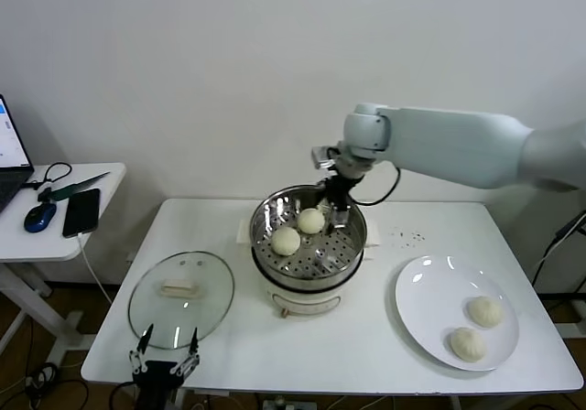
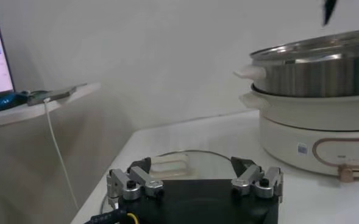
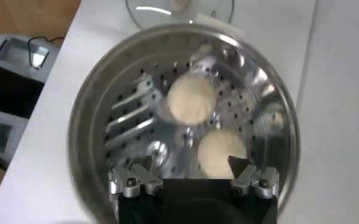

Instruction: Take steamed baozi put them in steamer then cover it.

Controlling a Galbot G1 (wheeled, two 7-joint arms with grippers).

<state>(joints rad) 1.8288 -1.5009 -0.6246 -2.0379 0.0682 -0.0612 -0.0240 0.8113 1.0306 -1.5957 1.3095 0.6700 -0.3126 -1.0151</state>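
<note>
1. Head view: the right gripper (image 1: pixel 337 207) is hanging over the far side of the steamer (image 1: pixel 309 282), jaws wide and holding nothing; two baozi in the steamer (image 1: pixel 286 241) are lying on the perforated tray, two baozi on the plate (image 1: pixel 485 311) are waiting on the white plate (image 1: pixel 430 293) well to the right; the loading step looks half done, and the next move is calling for a reach to the plate.
2. Left wrist view: the left gripper (image 2: pixel 194 180) is sitting parked at the table's near edge, jaws wide and empty; the cover (image 2: pixel 188 164) is lying flat just beyond its fingers, beside the steamer's base.
3. Right wrist view: the open fingers (image 3: pixel 133 181) are standing apart above the tray; the nearer bun is lying just beneath and between them, apparently not touching.
</note>
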